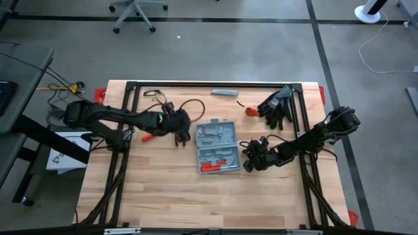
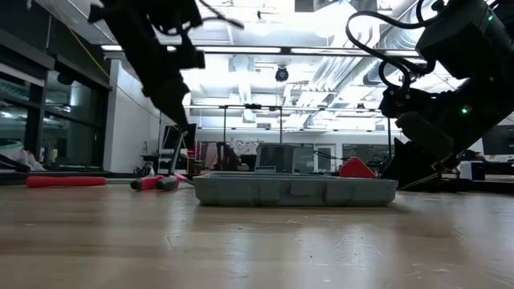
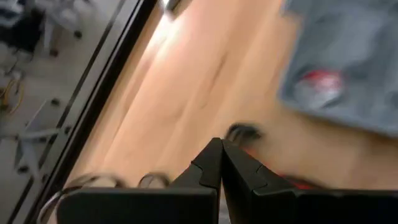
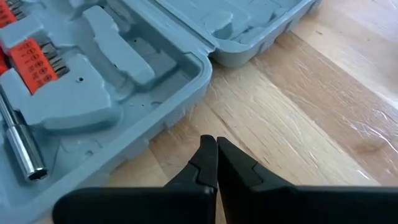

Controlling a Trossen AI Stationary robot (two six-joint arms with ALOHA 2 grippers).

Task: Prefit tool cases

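Right gripper (image 4: 216, 144) hovers with its fingers pressed together, empty, just beside the right edge of the tool case (image 1: 216, 146), which lies open and flat near the middle of the table (image 1: 163, 196). Both blue-grey moulded halves face up. The half toward the table's front edge holds a red bit holder (image 4: 34, 57) in a slot and a chrome socket extension (image 4: 22, 149) lying in a groove; a second red bit holder and a red driver handle lie there too. The half toward the back edge shows grey moulded slots whose contents are hard to make out.

Left gripper (image 3: 220, 147) hangs over the bare wood left of the case, its fingers closed on a pair of red-handled pliers. A red-handled tool (image 1: 147, 138) lies on the table beneath that arm, partly hidden by it.

Black gloves (image 1: 277, 105) sit near the back right corner, a small red object (image 1: 251, 111) just beside them, and a slim grey bar (image 1: 225, 93) lies at the back edge
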